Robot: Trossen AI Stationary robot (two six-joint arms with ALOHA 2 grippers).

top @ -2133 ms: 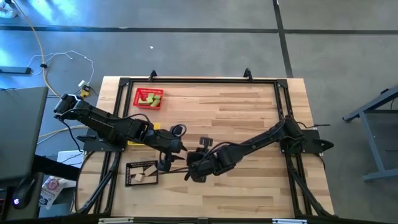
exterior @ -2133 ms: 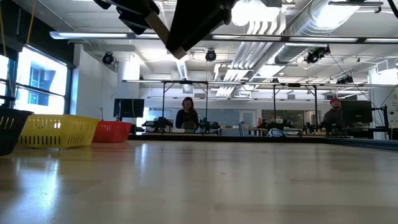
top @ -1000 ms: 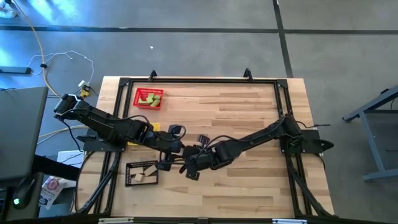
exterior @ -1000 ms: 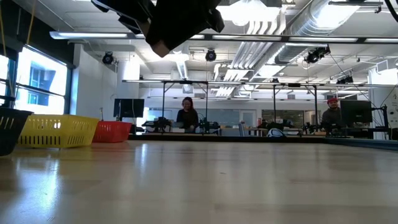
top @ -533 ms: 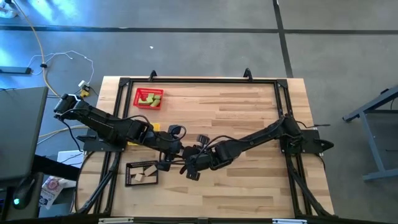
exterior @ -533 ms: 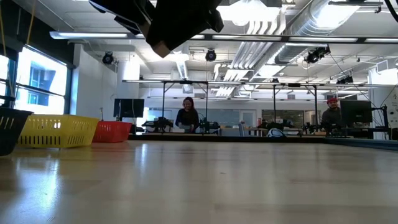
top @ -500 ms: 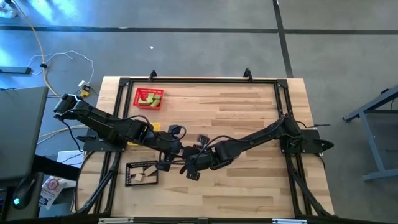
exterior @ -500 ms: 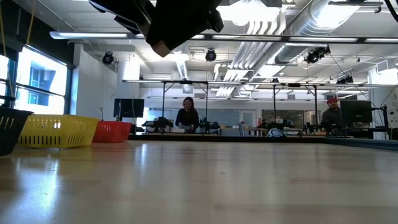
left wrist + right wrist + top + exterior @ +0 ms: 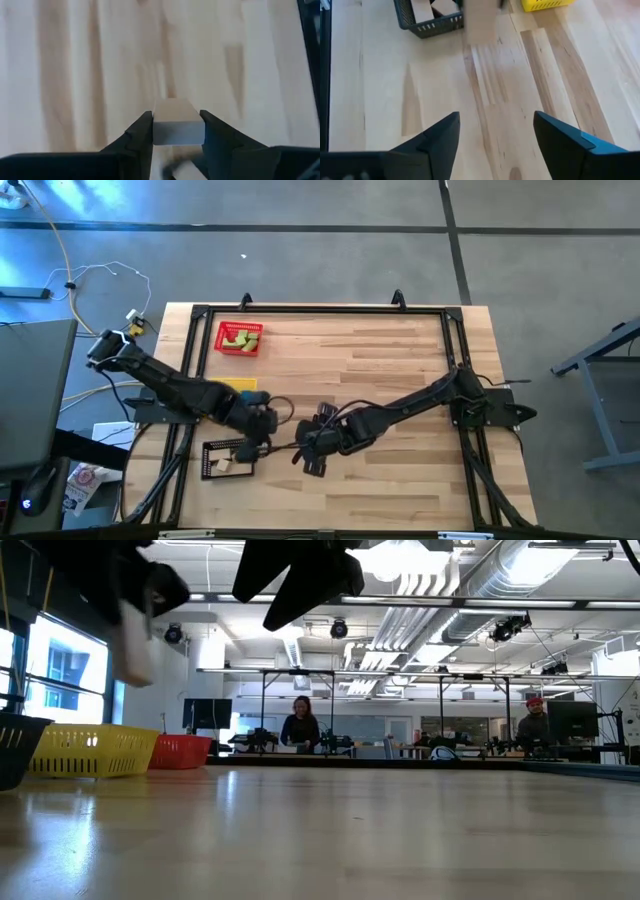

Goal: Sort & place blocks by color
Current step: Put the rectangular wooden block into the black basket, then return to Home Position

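A plain tan wood block (image 9: pixel 178 122) sits between the fingers of my left gripper (image 9: pixel 250 444), which is shut on it above the table, just beside the black mesh tray (image 9: pixel 226 459). The low view shows the same block (image 9: pixel 135 645) as a pale blur well above the table top. My right gripper (image 9: pixel 312 460) hangs open to the right of it with nothing between its fingers (image 9: pixel 440 137). More tan blocks lie in the black tray, and light green blocks (image 9: pixel 241 336) lie in the red tray (image 9: pixel 222 346). My left gripper pinches the tan block between its two fingers, one on each of two opposite side faces (image 9: pixel 159 131). The fingers slant down from above. The block is lifted clear of the table, with one end face toward the wrist camera.
A yellow tray (image 9: pixel 238 384) stands left of centre, partly under my left arm. A black frame rail (image 9: pixel 320 309) runs around the table. The right half of the wooden top (image 9: pixel 400 370) holds only my right arm. People sit at desks beyond the table.
My right gripper has opened and let go of the tan block, and stays in place. My left gripper has taken the block, tipped further downward, and carried it toward the table's left edge, up to the black tray.
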